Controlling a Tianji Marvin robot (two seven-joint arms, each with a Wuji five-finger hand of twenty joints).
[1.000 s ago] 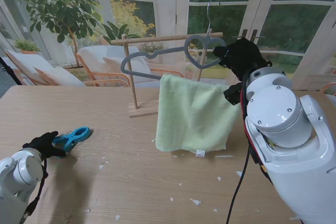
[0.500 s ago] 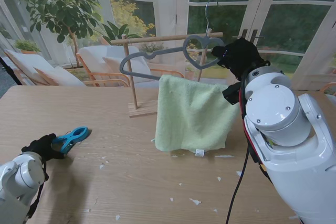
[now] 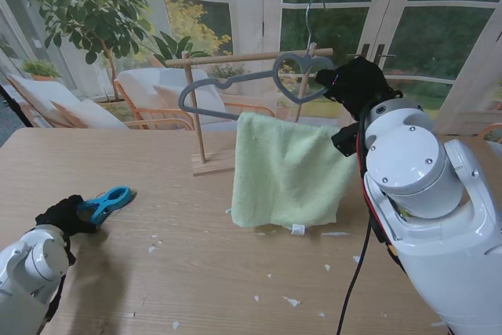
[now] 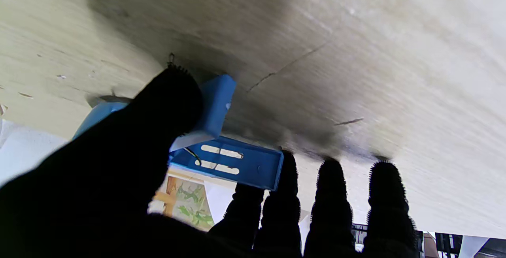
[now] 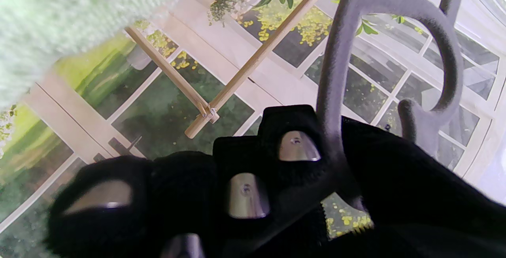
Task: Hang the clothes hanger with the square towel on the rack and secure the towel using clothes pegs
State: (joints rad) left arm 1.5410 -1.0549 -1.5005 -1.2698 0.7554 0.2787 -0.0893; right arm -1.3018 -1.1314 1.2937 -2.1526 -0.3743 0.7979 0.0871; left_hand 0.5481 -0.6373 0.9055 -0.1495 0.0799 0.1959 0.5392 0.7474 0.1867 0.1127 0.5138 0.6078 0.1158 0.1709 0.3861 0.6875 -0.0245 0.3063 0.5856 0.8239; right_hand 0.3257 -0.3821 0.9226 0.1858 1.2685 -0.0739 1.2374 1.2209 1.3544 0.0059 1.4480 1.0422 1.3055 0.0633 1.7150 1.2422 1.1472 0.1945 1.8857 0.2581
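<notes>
The right hand (image 3: 357,84) grips the grey clothes hanger (image 3: 259,84) by its heart-shaped end, lifted beside the wooden rack (image 3: 235,59), with the green square towel (image 3: 286,170) draped beneath the fingers (image 5: 245,187). The left hand (image 3: 59,214) is closing around a blue clothes peg (image 3: 110,202) low over the table (image 3: 196,272)

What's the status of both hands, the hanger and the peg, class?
Right hand shut on grey hanger, green towel draped, near rack. Left hand closing on blue peg. Nothing blocking.
</notes>
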